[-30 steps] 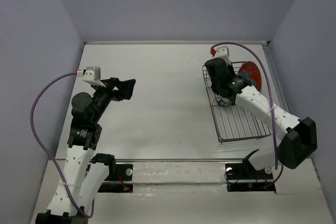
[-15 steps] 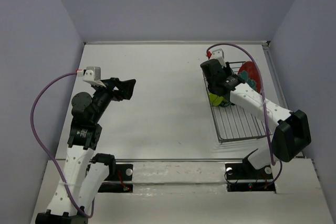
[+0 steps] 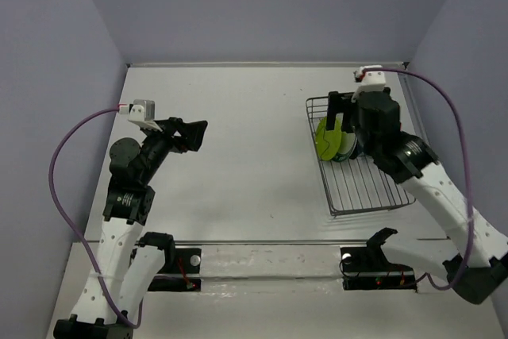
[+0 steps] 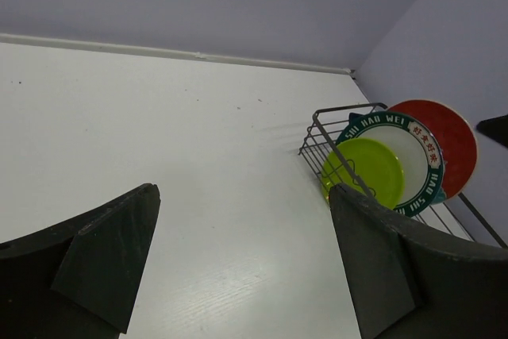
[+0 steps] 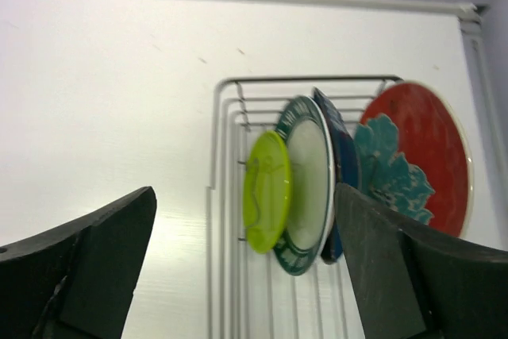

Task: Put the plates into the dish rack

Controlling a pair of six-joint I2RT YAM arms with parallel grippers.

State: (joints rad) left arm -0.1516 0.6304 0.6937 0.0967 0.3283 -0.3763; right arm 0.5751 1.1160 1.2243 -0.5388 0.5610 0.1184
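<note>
— Where are the plates sitting?

— Four are showing, all standing on edge in the dish rack [image 3: 367, 190], packed close together in a row at its far end. In the right wrist view, the lime green plate [image 5: 267, 190] is standing at the left end of the row. The white plate with the dark green lettered rim [image 5: 308, 166] is standing just behind it, and the dark blue plate [image 5: 340, 144] comes next. The red-and-teal plate [image 5: 417, 144] is leaning at the right end.

— And the rack?

— It is lying on the right side of the white bench [image 3: 254, 132], with its near half showing bare wire.

— What is the right gripper [image 5: 244, 194] doing?

— It is hanging over the far end of the rack with its fingers spread wide and nothing between them. It is looking down on the row, apart from the plates.

— And the left gripper [image 3: 196, 134]?

— It is hovering over the left side of the bench, well apart from the rack. It is also released, jaws gaping and gripping nothing, and its camera is facing across the bench toward the plates.
</note>
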